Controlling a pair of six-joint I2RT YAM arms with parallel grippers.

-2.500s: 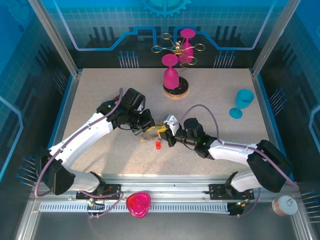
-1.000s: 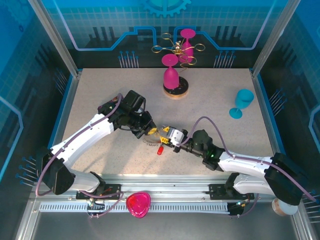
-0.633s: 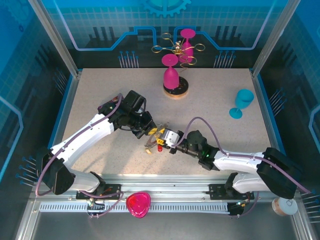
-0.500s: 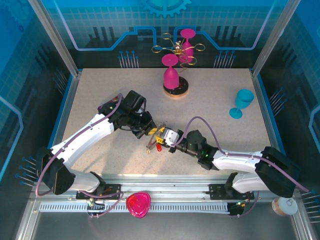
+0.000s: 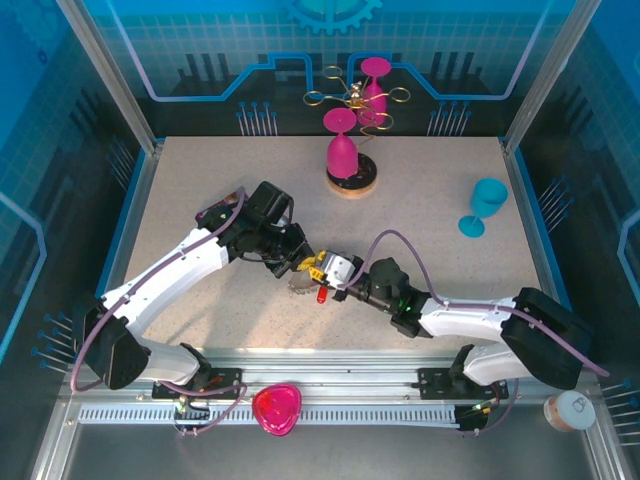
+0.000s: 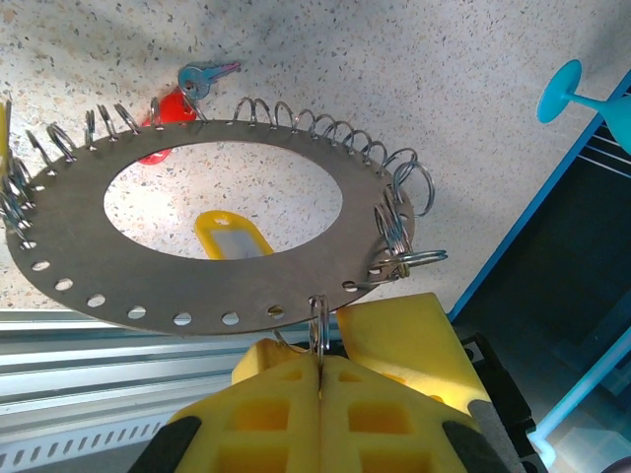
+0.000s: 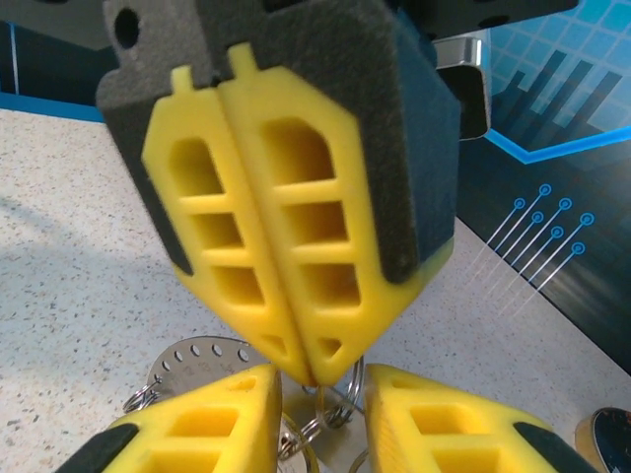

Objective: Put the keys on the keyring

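The keyring [image 6: 148, 291], a flat grey ring edged with wire loops, hangs level above the table. My left gripper [image 6: 320, 367] is shut on one wire loop at its near rim. From above, the left gripper [image 5: 302, 262] meets my right gripper [image 5: 324, 269] over the keyring [image 5: 299, 284]. In the right wrist view the right gripper [image 7: 320, 426] is open, its fingers either side of the left fingertips [image 7: 296, 325] and several wire loops [image 7: 337, 409]. A red-headed key [image 6: 168, 108] and a light-blue-headed key [image 6: 197, 79] lie on the table under the ring. A yellow tag [image 6: 232, 236] shows through the hole.
A pink glass [image 5: 343, 150] hangs upside down from a dark-based gold wire stand at the back, with a second pink glass [image 5: 375, 85] behind. A teal cup [image 5: 487, 205] is at the right. A pink heart-shaped dish [image 5: 277, 408] sits by the front rail.
My right gripper has risen slightly, staying beside the left gripper's tips. The left arm has held the keyring almost still.
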